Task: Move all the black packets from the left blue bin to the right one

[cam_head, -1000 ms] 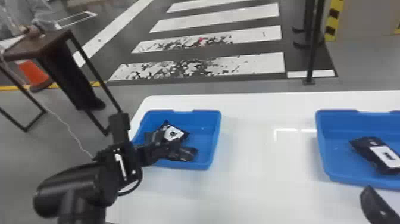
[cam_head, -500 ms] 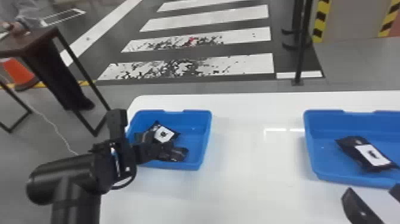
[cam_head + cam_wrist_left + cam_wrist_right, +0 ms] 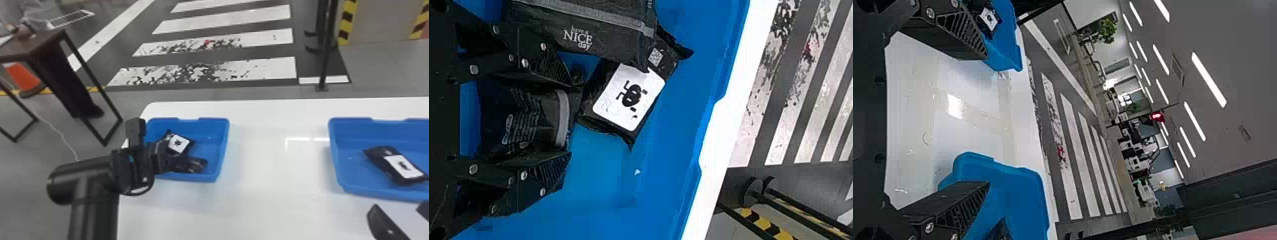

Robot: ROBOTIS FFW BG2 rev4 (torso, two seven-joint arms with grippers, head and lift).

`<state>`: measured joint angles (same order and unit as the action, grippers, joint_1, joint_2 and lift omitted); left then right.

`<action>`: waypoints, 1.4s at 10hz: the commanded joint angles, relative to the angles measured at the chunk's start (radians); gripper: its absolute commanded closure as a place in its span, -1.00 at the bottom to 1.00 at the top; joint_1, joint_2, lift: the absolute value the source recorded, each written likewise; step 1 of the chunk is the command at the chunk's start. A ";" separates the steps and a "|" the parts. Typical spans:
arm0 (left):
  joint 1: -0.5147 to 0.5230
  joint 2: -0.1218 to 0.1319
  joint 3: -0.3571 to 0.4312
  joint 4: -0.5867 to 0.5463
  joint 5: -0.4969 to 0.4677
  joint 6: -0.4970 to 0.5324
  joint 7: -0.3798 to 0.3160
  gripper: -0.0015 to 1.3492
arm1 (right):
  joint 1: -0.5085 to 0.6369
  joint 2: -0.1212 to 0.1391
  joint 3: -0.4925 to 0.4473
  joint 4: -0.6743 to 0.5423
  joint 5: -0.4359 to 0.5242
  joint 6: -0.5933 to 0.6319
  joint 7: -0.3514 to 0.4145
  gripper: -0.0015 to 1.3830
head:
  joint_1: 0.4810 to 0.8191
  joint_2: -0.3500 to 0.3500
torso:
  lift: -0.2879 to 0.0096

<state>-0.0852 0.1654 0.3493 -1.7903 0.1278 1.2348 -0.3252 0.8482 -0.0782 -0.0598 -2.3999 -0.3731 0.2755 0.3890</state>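
Between left tool point(image 3: 178, 162) fingers, black packet point(image 3: 541, 120)

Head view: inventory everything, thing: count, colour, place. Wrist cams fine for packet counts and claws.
Table: one, white, foreground
Left bin: one, blue, table's left
Right bin: one, blue, table's right
Left packets: at least three, black, in left bin
Right packet: one, black, in right bin
Desk: one, brown, far left
Cone: one, orange, by desk
Cable: one, white, left floor
Posts: at least two, black, beyond table
Crosswalk: one, white-striped, floor
Hazard strips: two, yellow-black, upper right
Left arm: one, black, left
Left claw: one, black, left bin
Right claw: one, black, lower right
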 commanded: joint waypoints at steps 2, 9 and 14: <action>0.004 0.002 -0.010 0.015 -0.008 0.017 -0.002 0.81 | -0.002 0.000 0.000 0.008 -0.016 0.004 0.001 -0.80 | 0.27 0.84 | -0.01; 0.171 -0.003 -0.010 -0.233 0.193 -0.133 -0.060 0.80 | -0.024 -0.005 -0.002 0.011 -0.030 0.007 0.011 -0.80 | 0.27 0.72 | -0.01; 0.367 -0.040 -0.096 -0.471 0.403 -0.206 -0.103 0.80 | -0.134 -0.005 0.022 0.045 -0.116 0.088 0.071 -0.80 | 0.27 0.40 | -0.01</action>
<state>0.2653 0.1285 0.2684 -2.2461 0.5084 1.0340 -0.4265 0.7317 -0.0826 -0.0443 -2.3633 -0.4731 0.3463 0.4594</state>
